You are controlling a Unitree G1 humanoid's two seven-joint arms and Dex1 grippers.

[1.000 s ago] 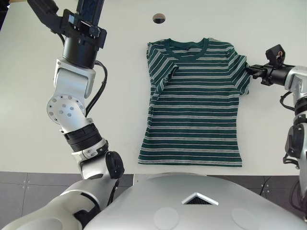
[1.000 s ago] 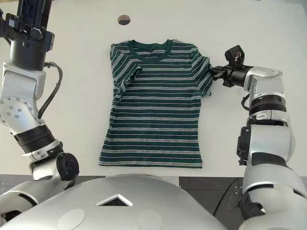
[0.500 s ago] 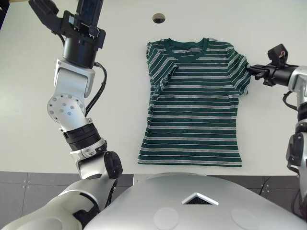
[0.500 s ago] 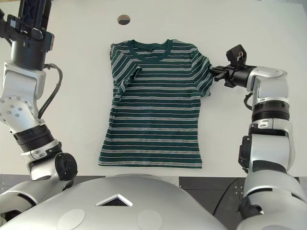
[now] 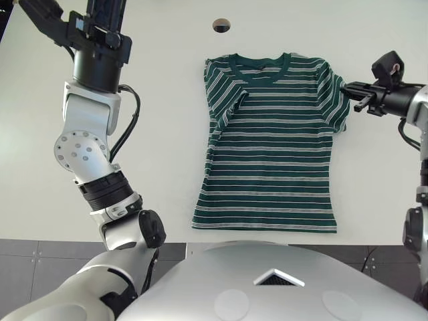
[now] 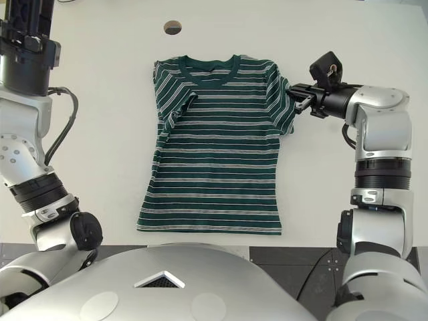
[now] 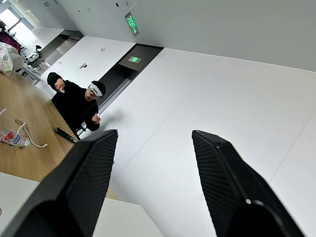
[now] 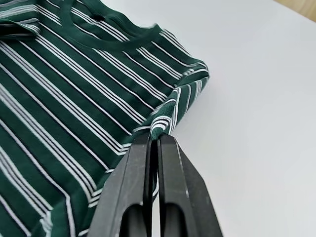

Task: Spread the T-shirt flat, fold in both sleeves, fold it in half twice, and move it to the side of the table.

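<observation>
Your right hand (image 5: 349, 91), clamped shut on the hem of the right sleeve (image 5: 336, 100), has risen a little and lifts that edge off the tabletop (image 5: 167, 134), so the second sleeve fold is starting. The T-shirt (image 5: 271, 154) lies flat mid-table with its left sleeve already tucked in. Your left hand (image 7: 153, 136), fingers apart, has stayed about where it was. Bare tabletop lies on both sides; the shirt's bottom hem sits close to the near edge.

I see bright, even light from above. The white table (image 5: 167, 134) looks washed pale, with a soft, faint shadow under the T-shirt's (image 5: 274, 147) edges.
</observation>
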